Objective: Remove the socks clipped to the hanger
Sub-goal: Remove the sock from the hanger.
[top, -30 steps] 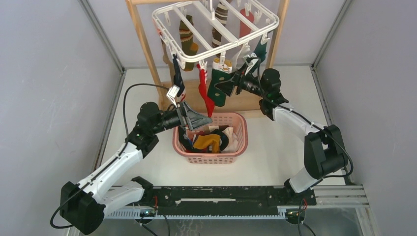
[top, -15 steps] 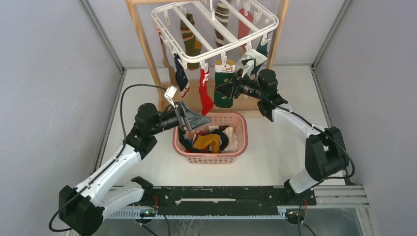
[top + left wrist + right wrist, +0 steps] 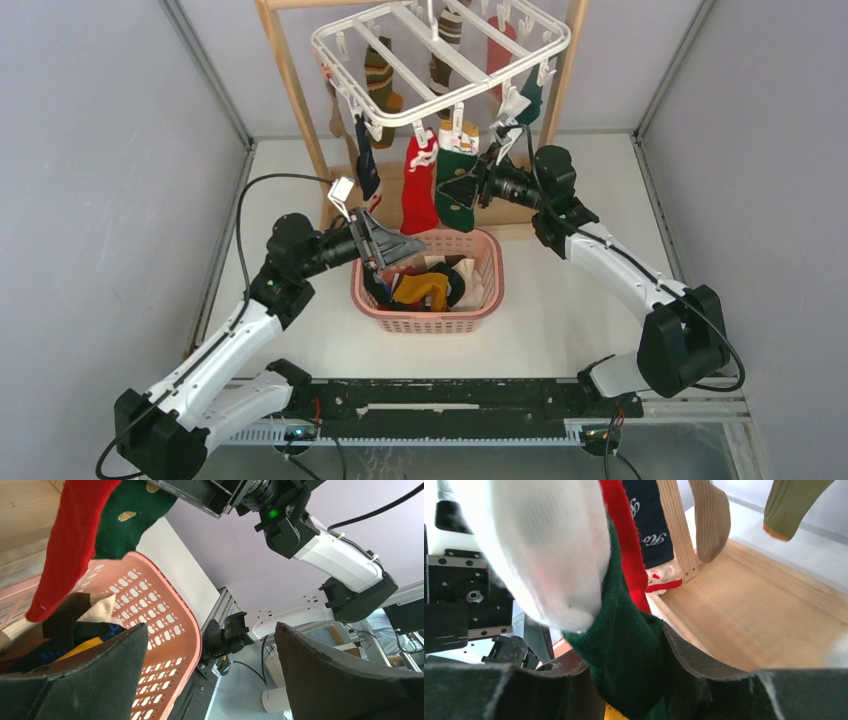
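The white hanger (image 3: pixel 420 106) hangs off the wooden rack (image 3: pixel 293 90), with socks (image 3: pixel 378 75) clipped round its edges. Below it sits the pink basket (image 3: pixel 425 322), with more socks heaped inside. The right gripper (image 3: pixel 452 187) is up at the hanger's near edge, fingers pinched in on the green sock (image 3: pixel 455 210) — the red sock (image 3: pixel 415 195) dangles just beside it. The left gripper (image 3: pixel 403 252) gapes wide over the basket's far rim — empty.

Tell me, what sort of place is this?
Probably a robotics test cell, not a home: two robot arms bolted to a table, grey panels around it, socks on a clip hanger near a basket.
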{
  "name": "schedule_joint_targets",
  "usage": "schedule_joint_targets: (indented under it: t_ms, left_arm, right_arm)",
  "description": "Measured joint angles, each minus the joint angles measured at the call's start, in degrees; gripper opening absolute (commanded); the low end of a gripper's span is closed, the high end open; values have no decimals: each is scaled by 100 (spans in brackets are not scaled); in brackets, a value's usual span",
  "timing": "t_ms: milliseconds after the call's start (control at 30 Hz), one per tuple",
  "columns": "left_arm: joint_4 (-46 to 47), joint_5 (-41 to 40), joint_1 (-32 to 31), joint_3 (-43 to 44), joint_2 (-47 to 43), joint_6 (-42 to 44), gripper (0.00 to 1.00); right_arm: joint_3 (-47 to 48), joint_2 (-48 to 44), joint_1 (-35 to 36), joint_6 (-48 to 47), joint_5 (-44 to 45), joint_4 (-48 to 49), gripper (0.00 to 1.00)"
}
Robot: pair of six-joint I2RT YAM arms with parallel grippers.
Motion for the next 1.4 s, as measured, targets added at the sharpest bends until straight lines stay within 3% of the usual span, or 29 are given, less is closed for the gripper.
schedule_joint_targets:
  t_ms: [433, 767, 1133, 1400]
  left_arm:
    - [-50, -101, 0, -90, -319, -4, 100]
    - [-96, -363, -70, -120, -358, 52, 100]
    - [-514, -1152, -1038, 214, -42, 509, 100]
    - [-706, -1606, -1106, 396, 66, 817, 100]
  right_arm:
    - [-201, -422, 151, 79, -33, -343, 13]
    - [-199, -1029, 168, 345, -33, -450, 7]
    - [28, -1099, 474, 732, 22, -702, 3]
    - [273, -1099, 713, 918, 76, -918, 1]
